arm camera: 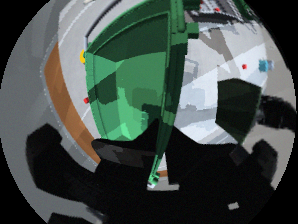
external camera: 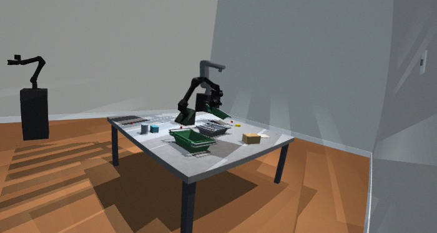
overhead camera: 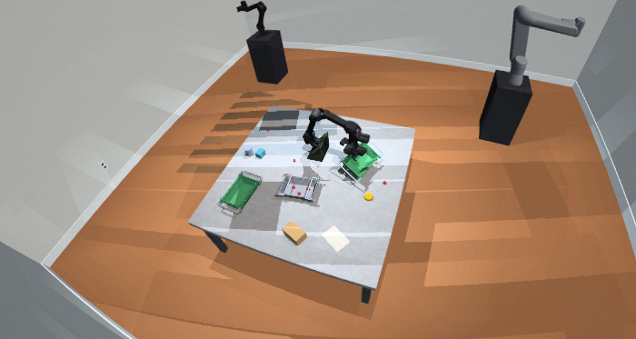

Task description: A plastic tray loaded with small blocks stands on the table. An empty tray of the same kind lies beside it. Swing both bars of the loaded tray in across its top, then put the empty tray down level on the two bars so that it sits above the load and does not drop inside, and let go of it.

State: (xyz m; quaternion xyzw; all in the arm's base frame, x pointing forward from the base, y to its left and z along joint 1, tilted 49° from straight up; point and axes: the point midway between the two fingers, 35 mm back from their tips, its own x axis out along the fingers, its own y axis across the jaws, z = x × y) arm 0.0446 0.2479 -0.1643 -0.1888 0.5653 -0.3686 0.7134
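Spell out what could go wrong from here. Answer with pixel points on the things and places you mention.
The gripper [overhead camera: 355, 151] [external camera: 215, 107] [arm camera: 160, 121] pinches the green tray [overhead camera: 361, 162] [external camera: 219, 113] [arm camera: 127, 82] at one edge and the tray hangs tilted, so it may swivel or slip. Set down at that slant, it could drop a corner into the gray tray [overhead camera: 297, 195] [external camera: 211, 130], or knock the red blocks [overhead camera: 293, 187] inside.
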